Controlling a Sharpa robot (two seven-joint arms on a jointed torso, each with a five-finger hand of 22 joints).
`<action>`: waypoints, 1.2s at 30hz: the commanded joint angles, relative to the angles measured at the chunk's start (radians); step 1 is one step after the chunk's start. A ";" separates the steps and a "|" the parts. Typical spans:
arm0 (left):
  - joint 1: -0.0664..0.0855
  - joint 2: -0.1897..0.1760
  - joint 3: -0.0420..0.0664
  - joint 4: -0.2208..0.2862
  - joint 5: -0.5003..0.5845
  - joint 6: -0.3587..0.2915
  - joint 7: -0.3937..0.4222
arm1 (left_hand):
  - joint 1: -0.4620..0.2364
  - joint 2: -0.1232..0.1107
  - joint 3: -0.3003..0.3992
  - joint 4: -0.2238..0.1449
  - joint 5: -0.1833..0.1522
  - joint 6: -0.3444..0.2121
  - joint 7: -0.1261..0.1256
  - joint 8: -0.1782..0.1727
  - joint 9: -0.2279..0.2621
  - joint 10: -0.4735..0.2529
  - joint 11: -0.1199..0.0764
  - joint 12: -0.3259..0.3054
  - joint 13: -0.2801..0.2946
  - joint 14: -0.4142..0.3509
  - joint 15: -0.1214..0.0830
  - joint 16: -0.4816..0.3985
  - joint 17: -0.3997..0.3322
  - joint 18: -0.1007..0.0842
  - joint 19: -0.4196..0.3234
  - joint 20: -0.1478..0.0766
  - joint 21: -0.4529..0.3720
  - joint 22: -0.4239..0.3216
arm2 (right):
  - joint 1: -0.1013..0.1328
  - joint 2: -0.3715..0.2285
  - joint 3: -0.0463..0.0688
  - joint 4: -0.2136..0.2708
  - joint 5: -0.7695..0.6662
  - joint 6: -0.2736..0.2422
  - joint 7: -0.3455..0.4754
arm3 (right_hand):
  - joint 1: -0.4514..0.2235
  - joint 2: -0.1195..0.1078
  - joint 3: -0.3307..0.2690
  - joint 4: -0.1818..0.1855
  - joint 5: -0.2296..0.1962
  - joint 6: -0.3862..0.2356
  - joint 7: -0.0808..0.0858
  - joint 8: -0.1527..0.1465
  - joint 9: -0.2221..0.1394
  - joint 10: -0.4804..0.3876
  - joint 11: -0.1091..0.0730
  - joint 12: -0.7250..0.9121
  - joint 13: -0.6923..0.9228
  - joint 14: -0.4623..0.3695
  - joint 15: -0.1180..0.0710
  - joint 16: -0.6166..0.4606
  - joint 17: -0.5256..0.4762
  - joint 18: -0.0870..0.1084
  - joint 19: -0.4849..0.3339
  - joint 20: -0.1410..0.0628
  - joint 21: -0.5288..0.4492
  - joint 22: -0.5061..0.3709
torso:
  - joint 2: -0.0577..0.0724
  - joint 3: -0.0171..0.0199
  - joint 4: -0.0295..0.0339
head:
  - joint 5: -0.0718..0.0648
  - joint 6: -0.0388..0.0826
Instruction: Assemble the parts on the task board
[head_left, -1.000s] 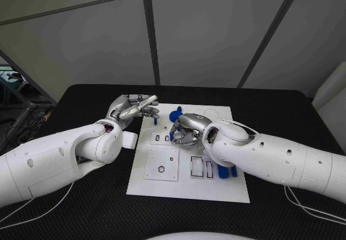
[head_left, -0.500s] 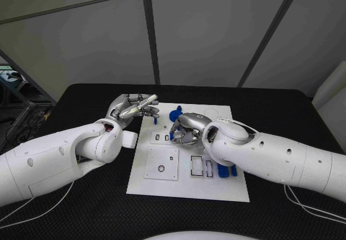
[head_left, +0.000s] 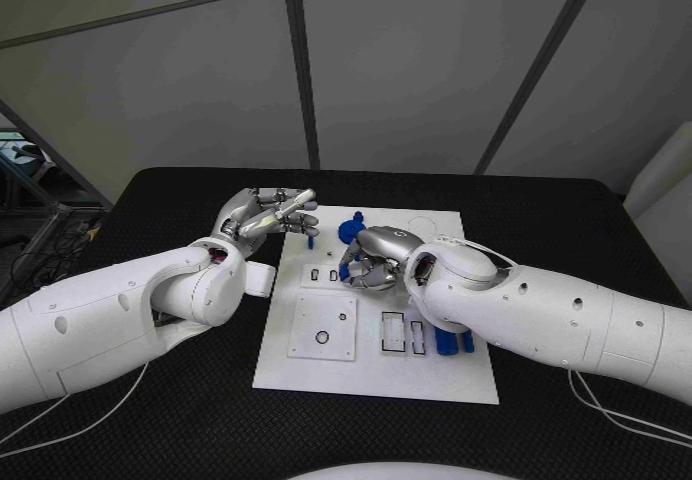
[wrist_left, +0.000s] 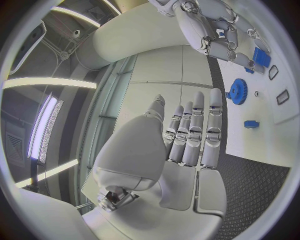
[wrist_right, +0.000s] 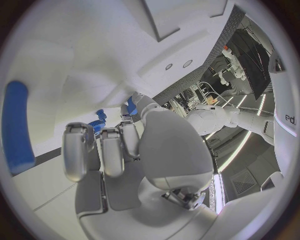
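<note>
Overhead, your right hand (head_left: 378, 258) curls over the task board (head_left: 378, 375), grasp unclear, left hand (wrist_left: 187, 135) fingers together, empty, blue gear (wrist_left: 237, 91) beyond.

Board (head_left: 378, 375) at mid-table (head_left: 173, 420), long side running away from the robot. Gear (head_left: 351, 232) on the board's far end; bars (head_left: 454, 343) on its right side, nearer the robot. Left hand (head_left: 268, 215) at the board's far left corner. Right hand (head_left: 372, 259) over the board's middle, just in front of the gear.
</note>
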 joint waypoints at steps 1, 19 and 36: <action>0.002 0.001 0.001 0.001 0.000 0.013 -0.005 | -0.001 0.005 0.000 -0.006 -0.003 0.002 0.000 -0.007 0.000 -0.003 0.002 -0.007 0.001 -0.003 0.000 -0.006 0.001 0.049 -0.009 0.000 0.007 0.001 | -0.001 0.000 -0.002 -0.001 -0.008 0.017 -0.012 | -0.001 -0.012 0.002 0.001 -0.005 -0.013 0.000 -0.007 -0.001 -0.009 0.003 -0.008 0.059 0.083 0.008 0.000 0.172 -0.013 0.008 0.004 -0.002 0.073 | 0.000 -0.0002 0.0003 | 0.000 0.000; 0.002 0.003 0.001 -0.002 0.000 0.014 -0.006 | -0.001 0.005 0.000 -0.006 -0.003 0.002 0.000 -0.007 0.000 -0.003 0.002 -0.007 0.001 -0.003 0.000 -0.006 0.001 0.049 -0.009 0.000 0.007 0.001 | -0.001 -0.001 -0.002 0.004 -0.008 -0.014 -0.009 | -0.018 -0.013 -0.002 0.009 -0.032 -0.005 -0.002 0.008 0.003 -0.001 0.003 0.004 0.068 0.083 0.011 0.002 0.176 -0.013 0.009 0.009 -0.001 0.076 | 0.000 0.0002 0.0002 | -0.001 0.000; 0.002 0.004 0.001 -0.003 0.000 0.015 -0.007 | 0.001 0.007 0.002 -0.010 -0.003 0.002 0.000 -0.008 0.000 -0.004 0.002 -0.008 0.001 -0.003 0.000 -0.008 0.003 0.049 -0.010 0.000 0.008 0.002 | -0.001 -0.007 -0.002 0.007 -0.010 -0.035 -0.024 | -0.021 -0.017 -0.004 0.008 -0.029 -0.007 -0.002 0.008 0.003 -0.006 0.002 -0.002 0.062 0.083 0.010 0.002 0.176 -0.013 0.009 0.008 -0.001 0.075 | 0.000 0.0005 0.0006 | -0.002 0.002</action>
